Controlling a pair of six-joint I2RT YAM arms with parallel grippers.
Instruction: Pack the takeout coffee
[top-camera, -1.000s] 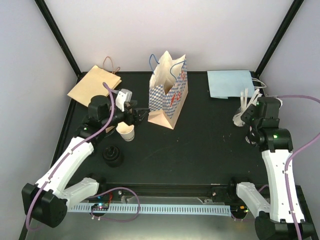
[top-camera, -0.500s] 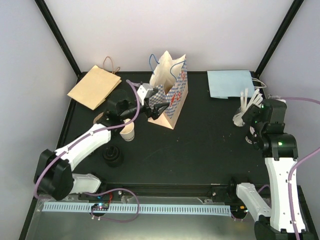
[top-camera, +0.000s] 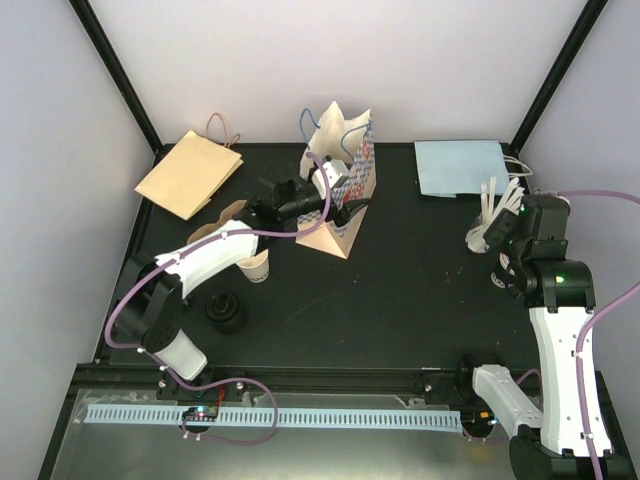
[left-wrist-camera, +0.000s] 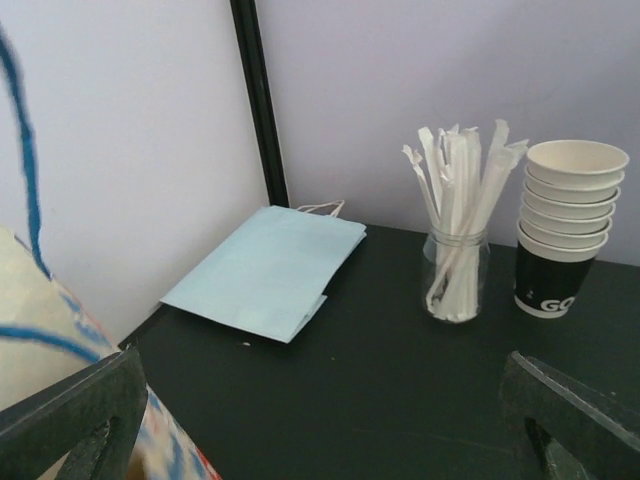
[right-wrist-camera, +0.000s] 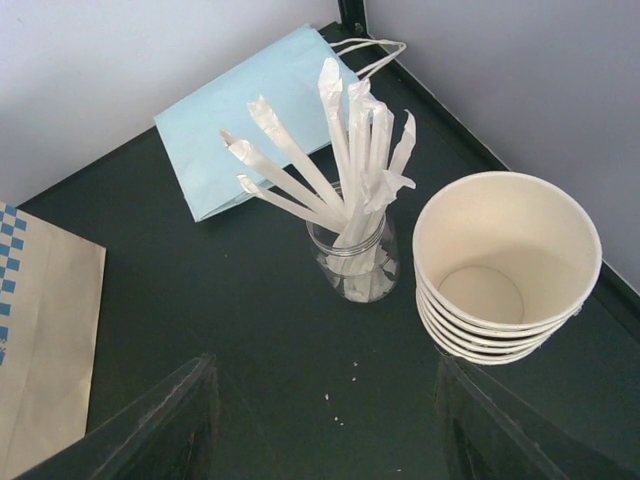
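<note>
- Paper coffee cup (top-camera: 256, 266) stands lidless at nine o'clock, its black lid (top-camera: 226, 311) just beside it toward seven.
- Left gripper (top-camera: 348, 210), claw spread wide and empty, is at the checkered bag (top-camera: 335, 235) at twelve o'clock; a careless nudge could topple it.
- Right gripper (right-wrist-camera: 325, 420), released, hovers at three o'clock above the straw jar (right-wrist-camera: 352, 262); dropping carelessly could scatter straws.

White arms (top-camera: 205, 260), black joints (top-camera: 545, 232), purple cables (top-camera: 600, 194)
</note>
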